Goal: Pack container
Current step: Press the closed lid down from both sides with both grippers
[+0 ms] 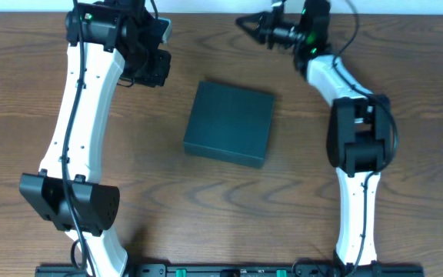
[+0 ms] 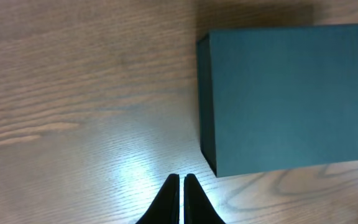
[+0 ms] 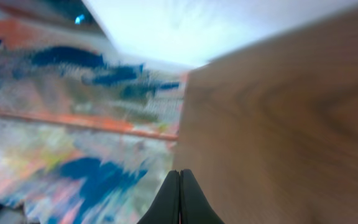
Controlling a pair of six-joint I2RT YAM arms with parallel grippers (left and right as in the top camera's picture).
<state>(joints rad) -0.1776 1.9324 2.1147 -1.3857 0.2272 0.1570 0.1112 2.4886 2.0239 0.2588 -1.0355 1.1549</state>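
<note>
From the overhead view I have the container (image 1: 229, 123) lying flat near the middle of the table (image 1: 206, 208), lid down and closed, its sides turned a little off square from the table's edges. It sits between the two arms, and neither arm touches it. My left pincer (image 2: 181, 180) has its two black fingers pressed together with only a hairline between them, and it holds nothing. In the left wrist view it hangs over bare wood just beside the container's near corner, clear of the box wall. My right pincer (image 3: 179, 177) is likewise drawn tight, tips meeting, with nothing in it. It is up at the far edge of the table, well apart from the container. The right wrist view is badly blurred, showing wood on one side and a smeared blue, orange and white surface (image 3: 73, 124) past the table's edge.
</note>
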